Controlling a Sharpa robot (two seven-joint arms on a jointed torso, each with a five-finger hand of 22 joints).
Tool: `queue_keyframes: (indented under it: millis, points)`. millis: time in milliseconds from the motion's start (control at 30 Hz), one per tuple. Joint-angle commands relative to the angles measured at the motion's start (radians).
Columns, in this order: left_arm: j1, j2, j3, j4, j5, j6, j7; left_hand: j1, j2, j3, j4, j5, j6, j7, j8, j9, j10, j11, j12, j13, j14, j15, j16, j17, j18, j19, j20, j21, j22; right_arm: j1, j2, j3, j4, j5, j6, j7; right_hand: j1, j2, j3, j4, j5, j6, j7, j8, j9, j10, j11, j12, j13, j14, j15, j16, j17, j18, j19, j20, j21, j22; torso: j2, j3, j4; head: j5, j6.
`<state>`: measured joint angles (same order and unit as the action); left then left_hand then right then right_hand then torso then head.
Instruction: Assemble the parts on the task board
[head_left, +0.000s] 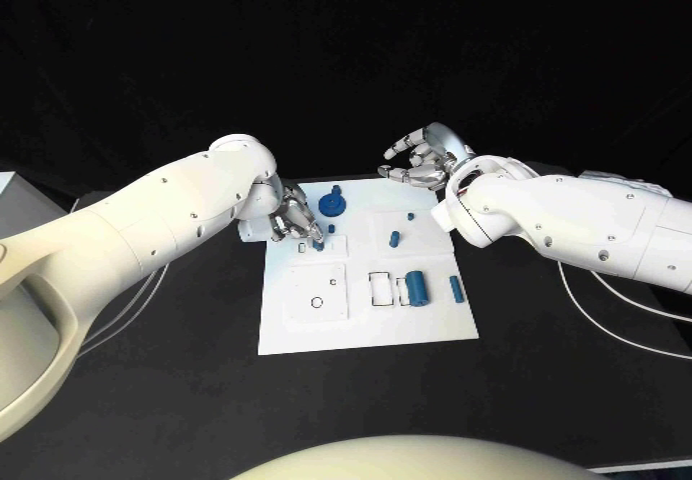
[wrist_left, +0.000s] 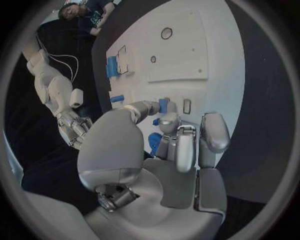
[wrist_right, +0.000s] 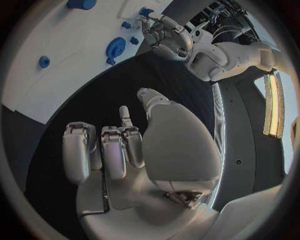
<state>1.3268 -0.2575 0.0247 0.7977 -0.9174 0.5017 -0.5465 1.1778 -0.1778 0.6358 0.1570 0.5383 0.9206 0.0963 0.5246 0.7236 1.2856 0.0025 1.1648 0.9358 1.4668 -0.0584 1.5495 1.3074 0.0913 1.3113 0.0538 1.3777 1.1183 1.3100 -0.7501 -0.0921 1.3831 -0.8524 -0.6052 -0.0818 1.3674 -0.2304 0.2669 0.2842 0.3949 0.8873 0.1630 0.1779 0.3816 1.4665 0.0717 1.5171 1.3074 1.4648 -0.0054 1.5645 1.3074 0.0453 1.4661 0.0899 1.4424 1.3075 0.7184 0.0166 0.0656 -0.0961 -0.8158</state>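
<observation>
Nearest you, a blue cylinder (head_left: 417, 287) is lying on the task board (head_left: 368, 325); your left hand (head_left: 294, 222) is pinching a small blue part (wrist_left: 164, 105) over the board's far-left area; beyond, your right hand (head_left: 423, 155) is hovering, fingers curled, holding nothing.

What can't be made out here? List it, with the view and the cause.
- Head view: the left hand covers the task board beneath it.
- Left wrist view: whether the fingers actually pinch the small blue part; they partly cover it.
- Head view: the board's small markings are too small.
</observation>
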Motion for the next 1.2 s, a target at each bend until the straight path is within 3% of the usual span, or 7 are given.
queue_keyframes:
  millis: [33,1000,1067,1133,1200]
  points:
    - [-0.002,0.002,0.000,-0.001,-0.011,-0.005,0.002,0.015,0.011,0.177,-0.183,0.005,0.024,-0.015,0.007,0.004,0.002,-0.001,0.003,0.000,0.093,0.000,0.005,0.231,0.002,0.007,-0.001,0.006,0.001,0.000,0.000,0.001,0.001,-0.005,0.001,0.007,-0.010,0.000,0.005,-0.002,0.006,-0.009,0.001,0.007,0.001,0.042,0.008,-0.006,0.210,0.105,0.007,0.004,0.259,-0.009,0.054,0.010,-0.006,0.135,0.000,0.0003,0.0005,-0.001,-0.002]
    - [-0.004,-0.002,-0.001,-0.002,-0.022,0.019,-0.001,0.014,0.011,0.177,-0.183,0.008,0.024,-0.015,0.007,0.004,0.001,-0.002,0.000,-0.004,0.094,-0.001,0.006,0.232,0.002,0.007,-0.001,0.007,0.001,0.000,-0.001,0.001,0.000,-0.001,-0.001,0.016,-0.011,-0.001,0.006,-0.001,0.006,-0.008,0.001,0.008,0.002,0.039,0.008,-0.009,0.208,0.102,0.007,-0.001,0.249,-0.007,0.051,0.010,-0.013,0.129,-0.001,0.0000,0.0003,0.000,-0.008]
    - [-0.004,-0.002,-0.001,-0.003,-0.022,0.018,-0.001,0.014,0.011,0.177,-0.183,0.008,0.024,-0.015,0.007,0.004,0.001,-0.002,0.000,-0.004,0.094,-0.001,0.006,0.232,0.002,0.007,-0.001,0.007,0.001,0.000,0.000,0.001,-0.003,0.007,-0.003,0.027,-0.012,-0.004,0.008,-0.001,0.009,-0.008,0.000,0.013,0.003,-0.005,0.006,-0.052,0.170,0.087,0.005,-0.029,0.196,0.012,0.019,0.009,-0.091,0.058,0.000,-0.0003,-0.0002,0.001,-0.008]
    - [-0.004,-0.001,-0.001,-0.003,-0.022,0.017,-0.001,0.014,0.011,0.177,-0.183,0.008,0.024,-0.015,0.007,0.004,0.001,-0.002,0.000,-0.004,0.094,-0.001,0.006,0.232,0.002,0.007,-0.001,0.007,0.001,0.000,0.001,0.001,-0.005,0.021,-0.002,0.040,-0.010,-0.007,0.019,-0.001,0.010,-0.020,-0.002,0.021,0.006,-0.130,0.004,-0.186,0.056,0.037,0.002,-0.122,0.052,0.060,-0.076,0.006,-0.314,-0.134,0.000,-0.0002,-0.0008,0.002,-0.008]
    - [-0.005,0.000,-0.001,-0.004,-0.023,0.016,0.000,0.014,0.011,0.177,-0.183,0.008,0.024,-0.015,0.007,0.004,0.001,-0.002,0.000,-0.004,0.094,-0.001,0.006,0.232,0.002,0.007,-0.001,0.007,0.001,0.000,0.002,0.001,-0.008,0.038,0.003,0.051,-0.006,-0.010,0.036,0.000,0.008,-0.035,0.000,0.035,0.012,-0.298,0.009,-0.409,-0.144,-0.060,0.001,-0.293,-0.157,0.115,-0.201,0.010,-0.640,-0.401,0.000,-0.0002,-0.0011,0.002,-0.008]
